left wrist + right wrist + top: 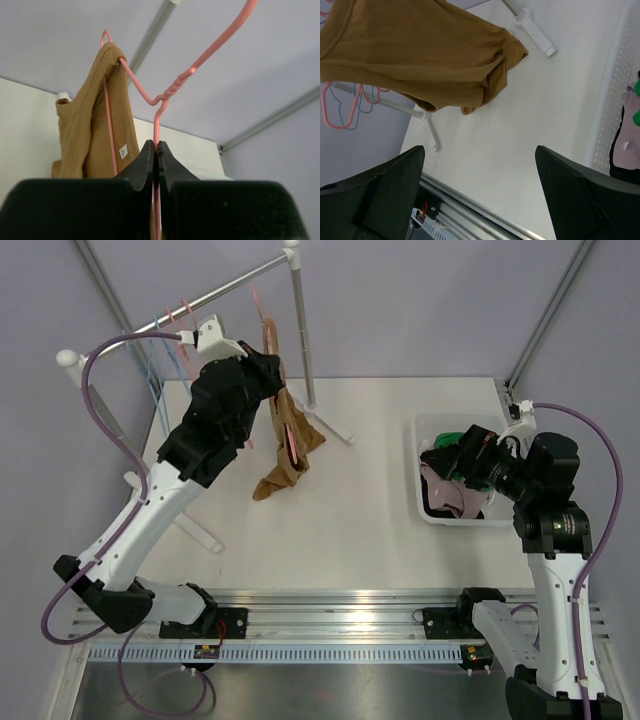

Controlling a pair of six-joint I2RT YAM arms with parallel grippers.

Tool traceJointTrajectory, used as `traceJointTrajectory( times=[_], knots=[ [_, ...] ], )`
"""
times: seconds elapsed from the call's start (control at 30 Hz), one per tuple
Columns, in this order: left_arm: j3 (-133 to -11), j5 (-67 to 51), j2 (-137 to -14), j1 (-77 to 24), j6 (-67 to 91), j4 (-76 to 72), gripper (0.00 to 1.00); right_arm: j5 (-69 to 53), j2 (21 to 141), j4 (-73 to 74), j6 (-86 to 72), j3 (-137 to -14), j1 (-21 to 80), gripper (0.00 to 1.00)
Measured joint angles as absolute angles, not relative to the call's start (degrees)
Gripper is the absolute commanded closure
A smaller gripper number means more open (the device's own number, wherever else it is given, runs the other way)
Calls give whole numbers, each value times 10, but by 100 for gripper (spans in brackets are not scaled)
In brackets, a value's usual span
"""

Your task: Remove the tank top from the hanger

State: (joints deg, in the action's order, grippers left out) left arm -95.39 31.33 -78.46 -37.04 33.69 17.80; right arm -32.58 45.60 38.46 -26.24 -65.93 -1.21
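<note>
Gripping the pink hanger (192,70), left pincer (156,151) is clamped tight.

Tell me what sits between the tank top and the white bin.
Only the clothes rack's white foot, angling out beside the tank top; the rest of the table up to the bin is bare, as the top view shows.

The hanger (176,84) rises from between the pressed-together fingers of the left gripper (156,150), the tank top (95,120) draped over its arm above and left of them, while the clothes basket (615,100) sits below the right gripper (479,160).
</note>
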Motion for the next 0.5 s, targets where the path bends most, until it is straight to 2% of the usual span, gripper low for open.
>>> traceJointTrajectory(
  times=[0.27,0.5],
  knots=[
    [-797,159,-625,-407,347,162,100,-402,497,326,-272,-659,33,1],
    [-670,-17,-516,-437,367,143,100,-392,515,250,-291,-642,171,6]
  ],
)
